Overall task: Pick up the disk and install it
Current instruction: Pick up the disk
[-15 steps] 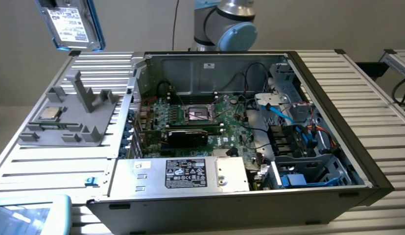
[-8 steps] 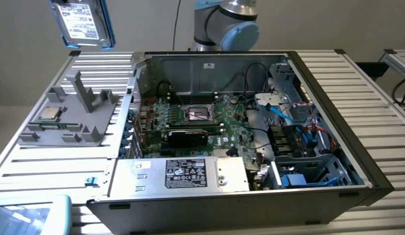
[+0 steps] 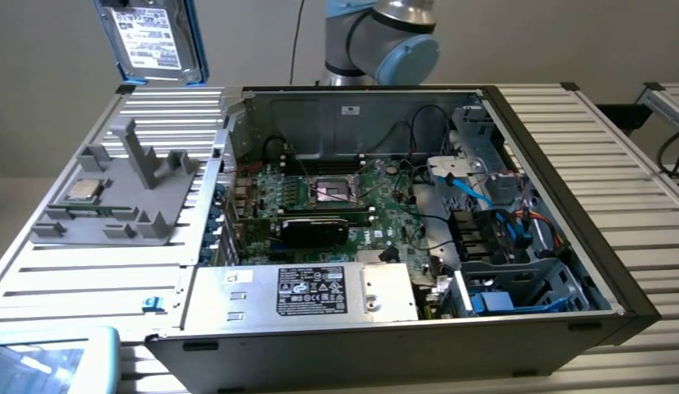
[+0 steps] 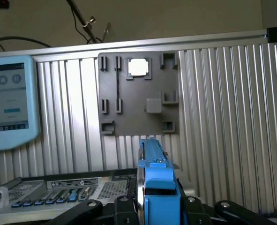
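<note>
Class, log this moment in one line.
tool: shut on disk | disk: aloft, outside computer case | install: not done

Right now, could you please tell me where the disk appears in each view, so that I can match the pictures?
Exterior view: the disk hangs in the air at the upper left, above the grey fixture plate.
Wrist view: the disk stands edge-on in the pincer, close to the camera, in front of that plate.
Shared landmark: the grey fixture plate bearing the square chip.
</note>
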Controlling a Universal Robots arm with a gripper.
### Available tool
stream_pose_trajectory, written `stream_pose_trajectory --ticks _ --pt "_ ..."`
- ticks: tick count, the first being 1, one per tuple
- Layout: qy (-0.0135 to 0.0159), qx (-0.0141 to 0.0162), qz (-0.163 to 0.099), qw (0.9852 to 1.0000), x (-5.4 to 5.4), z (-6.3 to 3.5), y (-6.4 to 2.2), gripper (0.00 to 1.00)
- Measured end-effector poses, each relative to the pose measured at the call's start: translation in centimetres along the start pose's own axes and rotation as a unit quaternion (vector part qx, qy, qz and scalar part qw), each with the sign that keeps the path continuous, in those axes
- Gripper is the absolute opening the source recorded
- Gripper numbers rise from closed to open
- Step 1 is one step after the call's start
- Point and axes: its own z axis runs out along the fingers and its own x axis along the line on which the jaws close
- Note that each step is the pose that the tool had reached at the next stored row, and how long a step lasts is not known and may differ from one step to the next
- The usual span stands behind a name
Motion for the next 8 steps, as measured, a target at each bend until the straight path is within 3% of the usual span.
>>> stream_pose_trajectory --ticks 8 --pt "0.0000 -0.0001 0.000 1.0000 1.9 -0.41 -2.77 0.37"
